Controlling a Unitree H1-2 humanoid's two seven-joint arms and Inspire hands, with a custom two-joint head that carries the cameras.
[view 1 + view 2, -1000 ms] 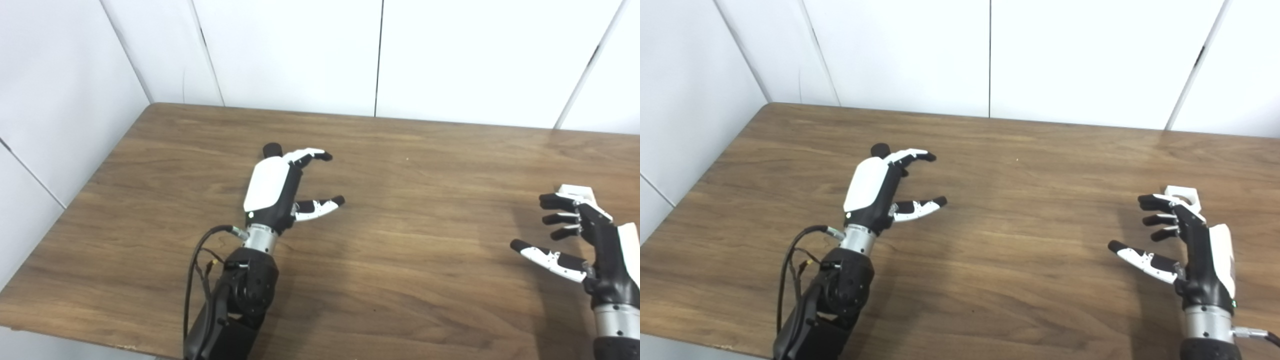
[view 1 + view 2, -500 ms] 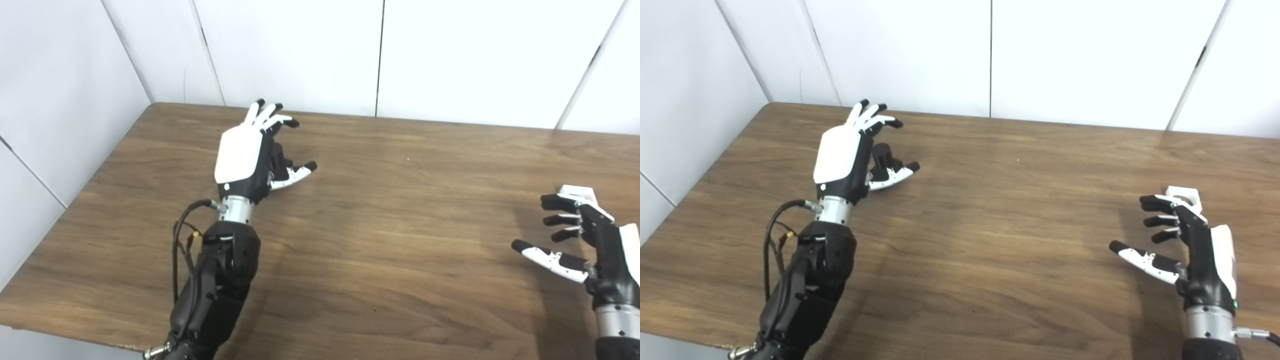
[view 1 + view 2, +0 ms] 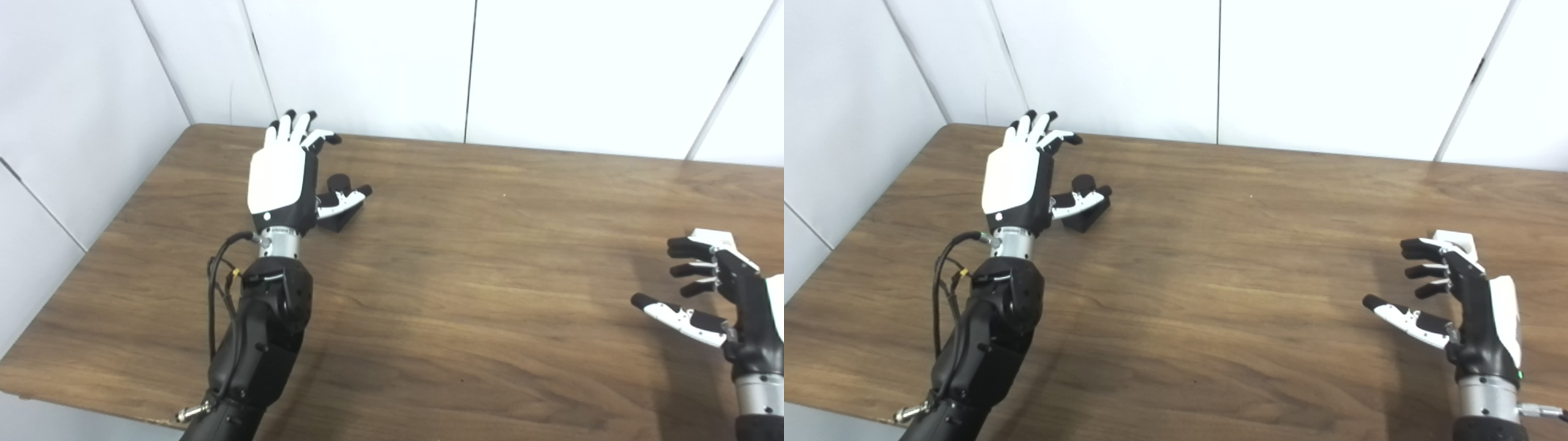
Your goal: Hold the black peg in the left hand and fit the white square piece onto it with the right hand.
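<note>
- left hand [image 3: 283, 184] has moved farther and left, fingers spread, beside the black peg [image 3: 339, 206]; no grasp yet.
- right hand [image 3: 1464, 300] still, waiting by the white square piece [image 3: 1458, 241].

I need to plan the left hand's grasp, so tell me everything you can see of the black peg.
The black peg is matte black: a round post rising from a blocky base. It stands upright on the wooden table, near the far left corner. The open left hand hovers beside it, thumb reaching across its front; contact cannot be told. Nothing is fitted onto it.
</note>
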